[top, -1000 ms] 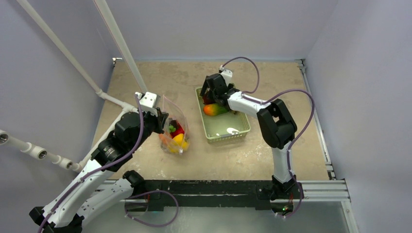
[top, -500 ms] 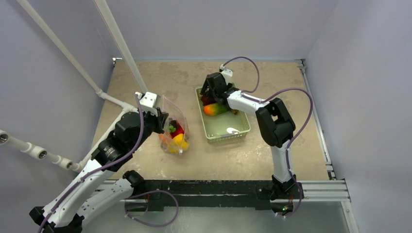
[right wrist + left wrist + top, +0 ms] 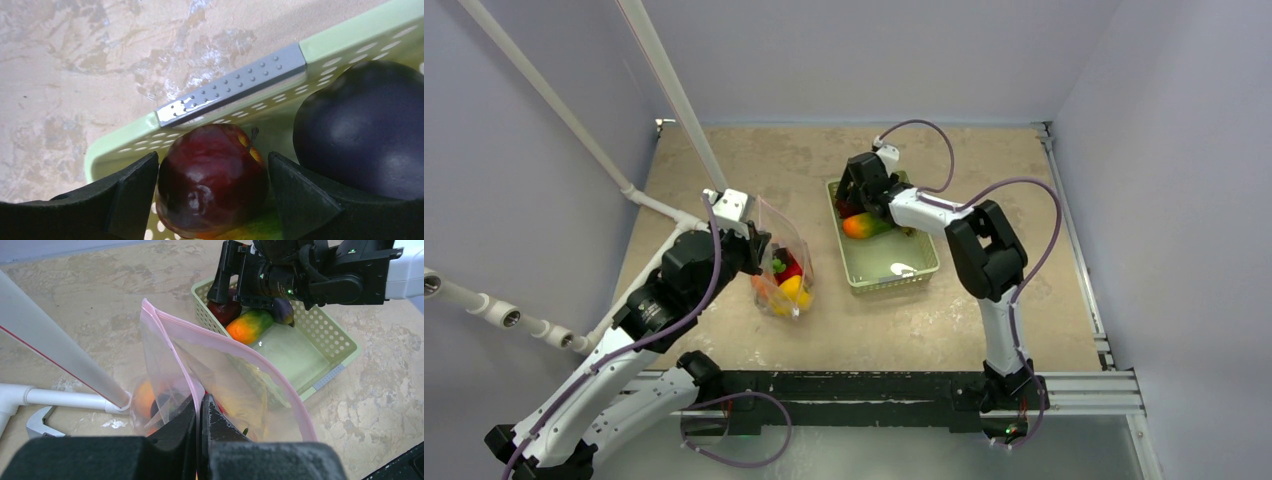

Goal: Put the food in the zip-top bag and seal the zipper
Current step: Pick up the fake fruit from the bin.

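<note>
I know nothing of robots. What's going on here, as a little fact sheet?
Left fingers: shut on the zip-top bag at its pink zipper strip, mouth open
Right fingers: either side of the red apple in the green basket; grip unclear
In the bag: several pieces of food
Also in the basket: dark purple fruit, orange-green fruit

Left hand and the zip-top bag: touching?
Touching. Left wrist view shows the left hand shut, pinching the zip-top bag at its pink zipper.

Carried, on mottled beige tabletop (image 3: 754,165), a pale green perforated plastic basket (image 3: 894,282). Left of it, bore a clear pink-edged plastic bag (image 3: 786,238).
</note>
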Robot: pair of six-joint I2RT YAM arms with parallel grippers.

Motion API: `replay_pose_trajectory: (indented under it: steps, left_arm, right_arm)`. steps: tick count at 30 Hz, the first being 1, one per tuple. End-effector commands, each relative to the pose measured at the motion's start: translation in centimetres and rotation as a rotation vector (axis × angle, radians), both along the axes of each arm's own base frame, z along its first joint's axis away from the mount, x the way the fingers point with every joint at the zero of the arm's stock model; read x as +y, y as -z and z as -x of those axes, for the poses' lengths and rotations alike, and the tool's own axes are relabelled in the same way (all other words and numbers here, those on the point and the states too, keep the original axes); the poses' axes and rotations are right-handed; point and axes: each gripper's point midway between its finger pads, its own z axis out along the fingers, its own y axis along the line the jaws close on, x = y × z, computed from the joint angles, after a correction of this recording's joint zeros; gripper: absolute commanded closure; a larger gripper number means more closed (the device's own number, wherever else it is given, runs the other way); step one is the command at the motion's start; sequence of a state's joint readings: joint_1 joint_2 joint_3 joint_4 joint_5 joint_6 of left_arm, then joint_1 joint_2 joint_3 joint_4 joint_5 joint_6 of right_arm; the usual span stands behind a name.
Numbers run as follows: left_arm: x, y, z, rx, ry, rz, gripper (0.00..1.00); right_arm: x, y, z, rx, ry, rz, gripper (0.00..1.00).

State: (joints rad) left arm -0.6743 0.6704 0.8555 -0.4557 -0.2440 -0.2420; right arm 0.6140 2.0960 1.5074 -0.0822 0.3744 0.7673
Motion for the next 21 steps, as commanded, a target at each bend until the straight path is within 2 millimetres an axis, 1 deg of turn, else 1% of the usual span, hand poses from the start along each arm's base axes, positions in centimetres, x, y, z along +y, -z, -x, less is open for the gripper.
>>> replay_pose_trajectory:
  steps: [1,5,7,10,14,19,21]
  left_arm:
    - [0.1,-1.2,-0.4,-0.044,-0.011,0.015,1.0]
    - [0.1,-1.2,-0.4,-0.046,-0.012,0.016,1.0]
    - [0.2,-1.3,-0.4,-0.048,-0.013,0.017,1.0]
    - [0.1,-1.3,-0.4,-0.047,-0.013,0.017,1.0]
    - [0.2,-1.3,-0.4,-0.047,-0.015,0.016,1.0]
    - [0.2,-1.2,-0.5,-0.045,-0.017,0.014,1.0]
    - [0.2,-1.2,-0.5,-0.044,-0.018,0.013,1.0]
  right_arm:
    - [-0.2,0.5,-0.6,-0.012,-0.002,0.025,0.18]
    - [-0.2,0.6,-0.5,-0.011,-0.003,0.027,0.2]
    - [-0.1,0.2,-0.5,-0.018,-0.007,0.02,0.27]
    - [-0.1,-0.5,-0.5,-0.03,-0.01,0.009,0.39]
    - [-0.2,-2.5,-0.4,-0.061,-0.009,-0.009,0.58]
    - [-1.1,-5.7,-0.2,-0.112,0.022,-0.016,0.74]
    - [-1.5,-7.2,-0.1,-0.139,0.03,-0.025,0.77]
